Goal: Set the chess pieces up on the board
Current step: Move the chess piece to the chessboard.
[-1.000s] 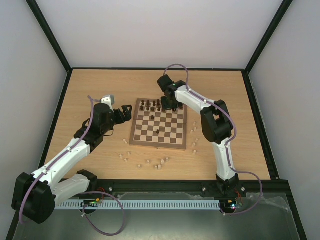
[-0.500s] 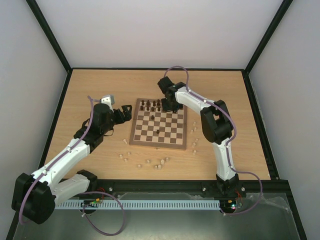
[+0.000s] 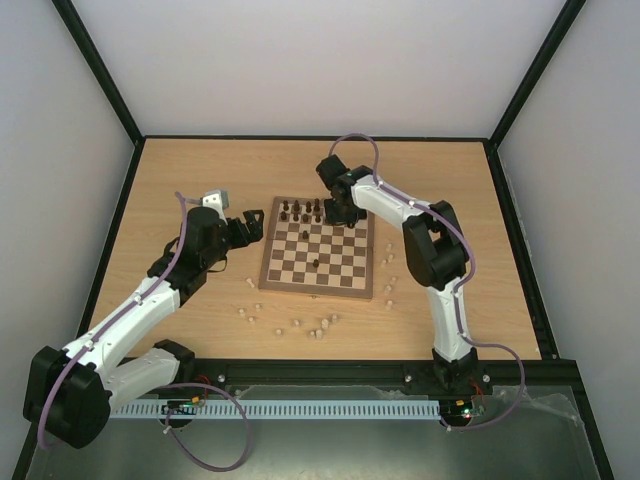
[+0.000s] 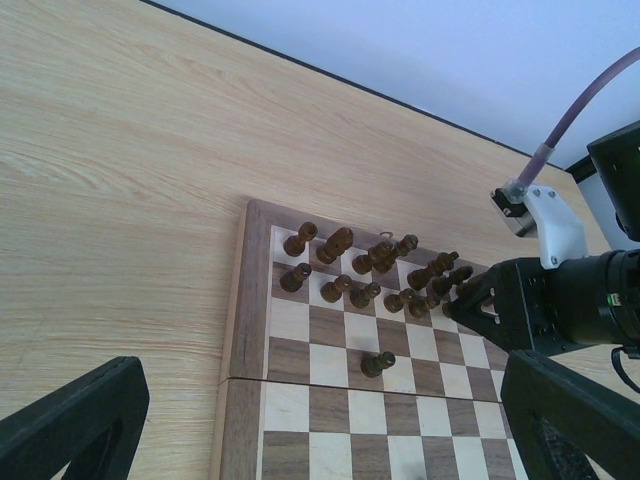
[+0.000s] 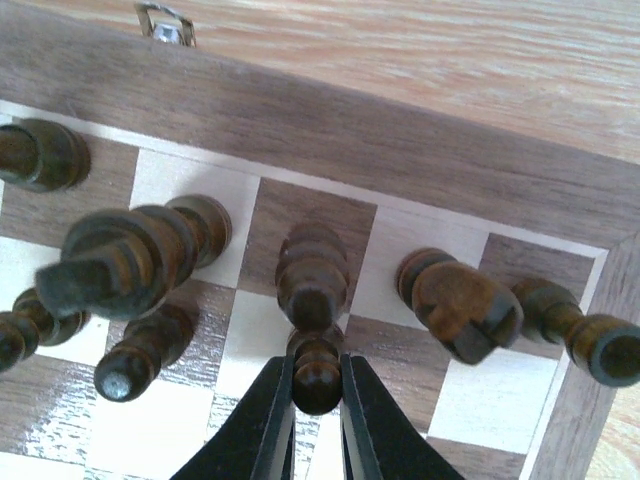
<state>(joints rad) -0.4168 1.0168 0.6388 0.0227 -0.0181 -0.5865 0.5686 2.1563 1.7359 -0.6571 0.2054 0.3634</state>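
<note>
My right gripper pinches a dark piece at centre frame on the board. Lower plumb, clear of neighbours. My left gripper gapes wide.

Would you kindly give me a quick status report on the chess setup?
Right pincer shut on dark piece, far rows. Left pincer open, beside board. Pale pieces loose on table. Neighbouring dark pieces crowd the grip.

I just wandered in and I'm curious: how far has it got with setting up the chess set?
Roughly halfway. Done: most dark pieces stand in the far two rows of the board. In hand: the right fingers pinch another dark piece there. Left: two dark stragglers mid-board, and the pale pieces scattered on the table.
</note>
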